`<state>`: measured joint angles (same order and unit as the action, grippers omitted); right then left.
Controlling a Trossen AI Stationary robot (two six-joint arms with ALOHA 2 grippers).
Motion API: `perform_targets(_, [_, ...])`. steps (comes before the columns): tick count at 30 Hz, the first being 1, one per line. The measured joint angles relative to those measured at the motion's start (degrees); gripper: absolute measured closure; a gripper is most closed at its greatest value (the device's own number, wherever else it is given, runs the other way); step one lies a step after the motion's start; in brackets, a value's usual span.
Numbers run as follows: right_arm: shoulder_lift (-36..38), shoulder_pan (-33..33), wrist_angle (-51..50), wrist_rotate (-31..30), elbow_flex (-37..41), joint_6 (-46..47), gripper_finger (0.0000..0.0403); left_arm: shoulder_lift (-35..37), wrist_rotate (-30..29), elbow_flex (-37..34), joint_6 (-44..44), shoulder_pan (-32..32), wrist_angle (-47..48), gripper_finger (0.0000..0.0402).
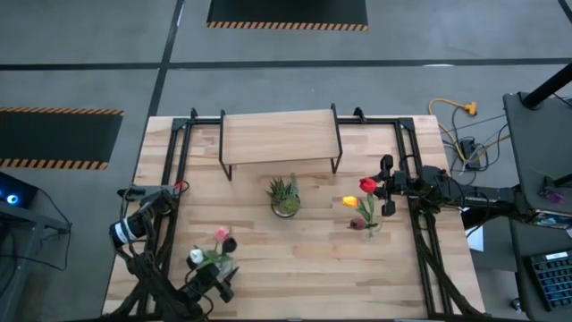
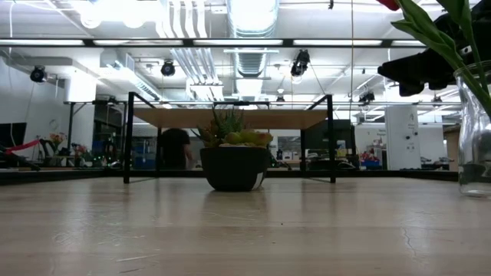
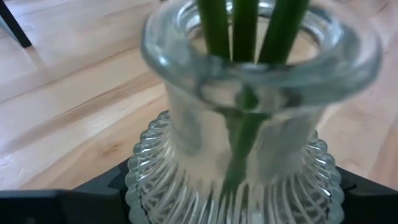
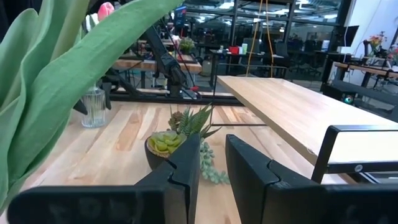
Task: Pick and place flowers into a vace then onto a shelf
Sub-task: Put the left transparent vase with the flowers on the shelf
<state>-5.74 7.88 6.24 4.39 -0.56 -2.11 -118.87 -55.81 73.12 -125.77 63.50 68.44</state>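
Note:
A clear ribbed glass vase (image 3: 233, 143) stands on the table near its front left and holds tulips (image 1: 219, 246) with pink, white and maroon heads; their green stems (image 3: 242, 31) go down through its neck. My left gripper (image 1: 217, 275) is closed around this vase from the table's near side. The shelf (image 1: 279, 136) stands at the far middle. My right gripper (image 4: 211, 174) waits nearly closed at the right, beside a second glass vase (image 2: 476, 138) holding red, yellow and maroon tulips (image 1: 362, 204). My left gripper has the vase's wide ribbed lower body (image 3: 140, 180) between its two fingers, one on each side. The fingers come nearly level, slanting a little down, from the table's near side. The vase is upright; whether its base is on the table is out of frame.
A small potted succulent (image 1: 285, 197) in a dark bowl sits mid-table in front of the shelf. Black frame rails (image 1: 174, 179) run along the table's left and right sides. Bare wood lies between the two vases and under the shelf.

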Motion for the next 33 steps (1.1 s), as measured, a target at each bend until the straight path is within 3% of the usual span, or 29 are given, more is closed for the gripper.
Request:
perform_targets(6, [0.00,0.02,-0.02,-0.01,0.01,-0.02,0.0335,0.36,-0.01,-0.01,-0.80,-1.14,0.20,0.0144])
perform_targets(13, [-0.02,0.00,-0.02,0.03,0.00,0.19,0.0335,3.97,-0.82,0.01,2.56,-7.43,1.01,0.0144])
perform_targets(24, [-0.09,0.02,-0.02,0.02,0.00,1.26,0.0335,20.24,-6.49,0.00,27.67,-19.25,0.98,0.0143])
perform_targets(33, [-0.11,0.00,-0.02,0.03,0.00,1.96,0.0335,31.39,-11.07,-0.07,48.22,-35.04,-1.46,0.0142])
